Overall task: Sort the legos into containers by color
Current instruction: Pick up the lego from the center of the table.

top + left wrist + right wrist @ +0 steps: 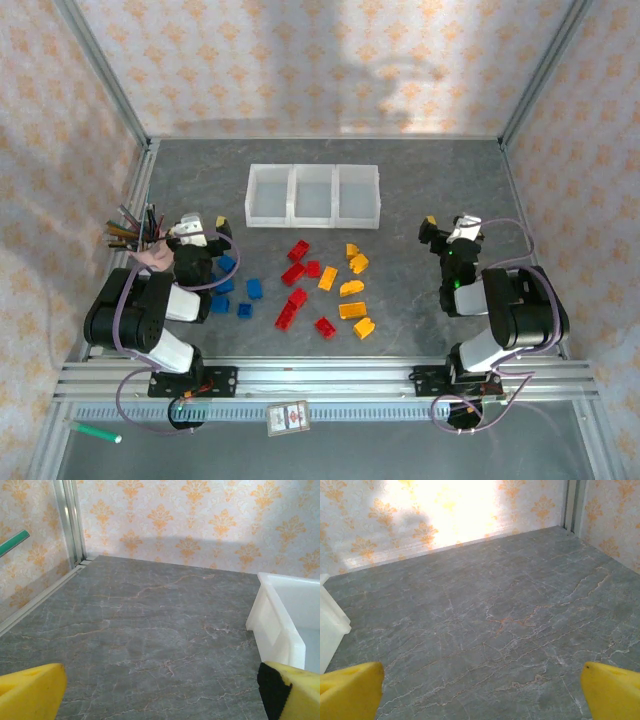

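Legos (pixel 297 272) dot the grey marbled table (pixel 410 190) (damask-papered walls (pixel 300 60)); left gripper (pixel 205 222) and right gripper (pixel 448 228) gape empty.

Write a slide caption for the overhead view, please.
Left tool and right tool stand open beside scattered red, blue and orange-yellow legos, near three empty white containers.

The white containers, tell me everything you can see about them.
The containers are three square bins of translucent white plastic joined in one row, upright, open-topped and apparently empty. They stand on the grey table toward the far wall. Nothing else touches them; the legos lie just nearer, apart.
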You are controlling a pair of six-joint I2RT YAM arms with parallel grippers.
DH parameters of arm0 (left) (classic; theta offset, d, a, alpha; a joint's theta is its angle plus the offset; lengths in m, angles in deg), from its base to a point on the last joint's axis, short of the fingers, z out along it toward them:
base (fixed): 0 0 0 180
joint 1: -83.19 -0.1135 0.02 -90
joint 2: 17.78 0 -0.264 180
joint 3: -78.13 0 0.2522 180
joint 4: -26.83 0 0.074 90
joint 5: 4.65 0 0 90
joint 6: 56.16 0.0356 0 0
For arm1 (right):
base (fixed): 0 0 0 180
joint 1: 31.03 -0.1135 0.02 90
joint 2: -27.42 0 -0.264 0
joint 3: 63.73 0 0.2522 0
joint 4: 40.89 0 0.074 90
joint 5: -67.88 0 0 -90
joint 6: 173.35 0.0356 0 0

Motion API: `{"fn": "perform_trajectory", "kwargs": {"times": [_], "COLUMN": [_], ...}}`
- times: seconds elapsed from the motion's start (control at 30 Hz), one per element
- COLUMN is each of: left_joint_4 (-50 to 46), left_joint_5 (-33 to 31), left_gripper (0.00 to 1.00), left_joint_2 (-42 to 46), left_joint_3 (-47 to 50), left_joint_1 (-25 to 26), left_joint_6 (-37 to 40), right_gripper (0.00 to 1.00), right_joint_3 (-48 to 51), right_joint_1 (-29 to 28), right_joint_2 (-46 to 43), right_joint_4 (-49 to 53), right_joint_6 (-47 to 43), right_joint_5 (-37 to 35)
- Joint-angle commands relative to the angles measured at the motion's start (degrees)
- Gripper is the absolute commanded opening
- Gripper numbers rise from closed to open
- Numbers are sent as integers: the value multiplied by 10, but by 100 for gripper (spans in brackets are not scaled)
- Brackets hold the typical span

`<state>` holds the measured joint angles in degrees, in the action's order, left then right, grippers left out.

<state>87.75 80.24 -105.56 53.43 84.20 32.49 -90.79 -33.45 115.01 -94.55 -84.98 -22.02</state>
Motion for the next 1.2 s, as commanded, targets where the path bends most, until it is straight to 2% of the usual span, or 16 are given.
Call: {"fn": "perform_trajectory", "kwargs": {"times": [0.0, 1.03, 1.17], "left_joint_4": [18, 20, 28], "left_joint_5": [7, -4, -12], "left_gripper": [99, 99, 99], "left_joint_2": [-1, -1, 23], "left_joint_3": [-8, -8, 6], "left_joint_1": [0, 0, -1], "left_joint_6": [11, 8, 3], "right_gripper": [100, 100, 100], "right_joint_3": [-3, -2, -3], "right_joint_1": [5, 5, 5], "right_joint_2": [-5, -6, -13], "right_joint_4": [-26, -27, -19], "right_joint_6": [-8, -8, -8], "right_joint_5": [4, 4, 7]}}
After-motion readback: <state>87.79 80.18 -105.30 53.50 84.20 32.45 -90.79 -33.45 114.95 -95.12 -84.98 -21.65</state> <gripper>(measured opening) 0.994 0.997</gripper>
